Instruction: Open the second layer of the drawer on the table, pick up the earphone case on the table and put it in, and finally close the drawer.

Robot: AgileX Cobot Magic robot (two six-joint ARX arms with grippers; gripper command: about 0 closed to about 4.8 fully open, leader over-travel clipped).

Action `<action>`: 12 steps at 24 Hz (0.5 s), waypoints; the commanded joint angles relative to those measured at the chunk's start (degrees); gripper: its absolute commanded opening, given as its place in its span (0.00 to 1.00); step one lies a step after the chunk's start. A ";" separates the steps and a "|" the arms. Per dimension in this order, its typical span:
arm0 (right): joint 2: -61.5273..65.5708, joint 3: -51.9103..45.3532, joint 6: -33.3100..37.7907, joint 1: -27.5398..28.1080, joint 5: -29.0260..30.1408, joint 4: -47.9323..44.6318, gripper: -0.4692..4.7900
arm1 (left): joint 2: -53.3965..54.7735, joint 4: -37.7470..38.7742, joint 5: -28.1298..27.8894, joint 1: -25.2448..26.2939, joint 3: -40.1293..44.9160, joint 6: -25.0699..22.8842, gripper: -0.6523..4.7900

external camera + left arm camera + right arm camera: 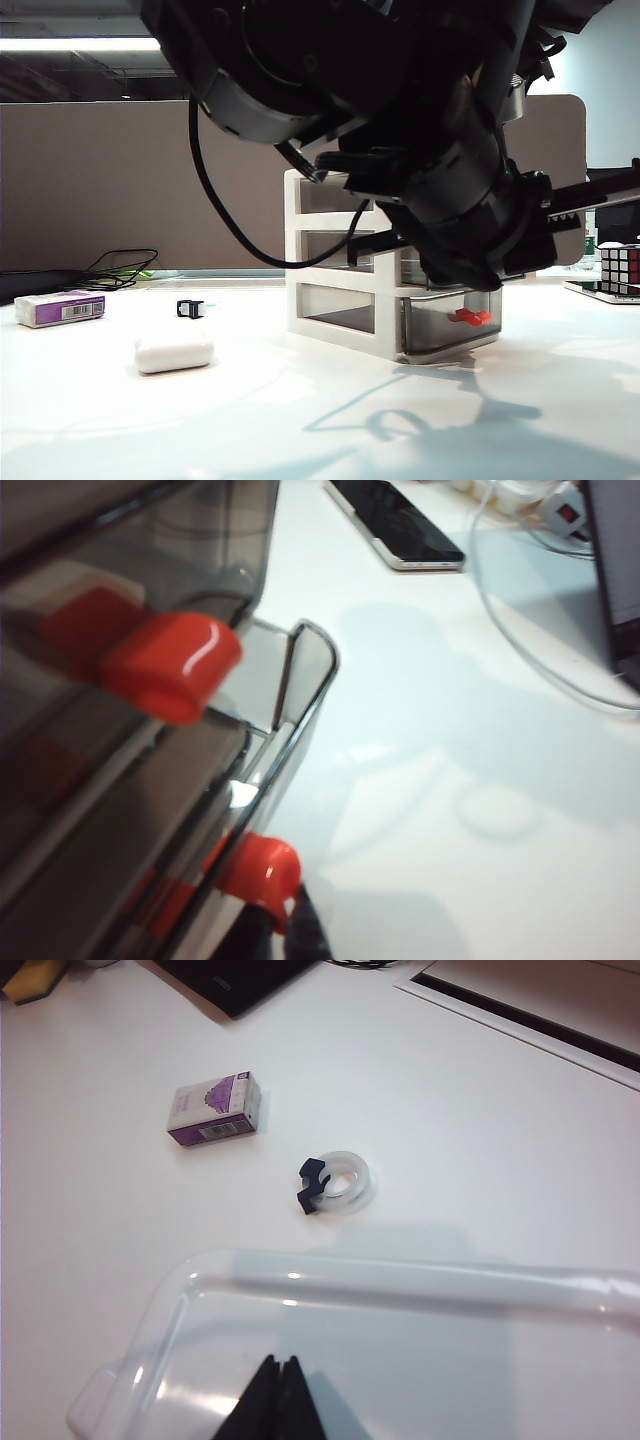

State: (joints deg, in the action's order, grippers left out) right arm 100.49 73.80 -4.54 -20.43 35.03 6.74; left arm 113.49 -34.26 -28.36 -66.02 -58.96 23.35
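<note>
The drawer, a white three-tier cabinet, stands mid-table. My left gripper is shut on the red-orange handle of the second layer, which stands pulled out a little so its open rim shows. In the exterior view dark arm links hide that layer. The upper handle sits close by, and the bottom drawer's handle shows below the arm. The earphone case, a white pebble, lies on the table left of the cabinet. My right gripper is shut and empty, hovering over a pale rimmed plastic top.
A purple-and-white box and a small black-and-white clip lie at the left. Black cables run behind them. A Rubik's cube stands far right. A phone and a white cable lie beyond the drawer.
</note>
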 commanded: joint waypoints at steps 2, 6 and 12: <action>0.07 -0.02 -0.17 -0.50 -0.39 1.11 0.08 | -0.24 1.29 11.98 -0.42 0.09 3.72 0.11; 0.07 -0.02 -0.15 -0.61 -0.37 1.14 0.08 | -0.24 1.44 14.67 -1.03 0.09 3.69 0.11; 0.07 -0.04 -0.02 -0.66 -0.42 2.05 0.08 | -0.24 3.19 16.85 -2.43 0.13 3.65 0.11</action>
State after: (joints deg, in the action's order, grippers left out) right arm 100.47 73.84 -4.51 -20.88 34.87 6.57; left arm 113.54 -31.35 -11.16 -68.42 -58.87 26.87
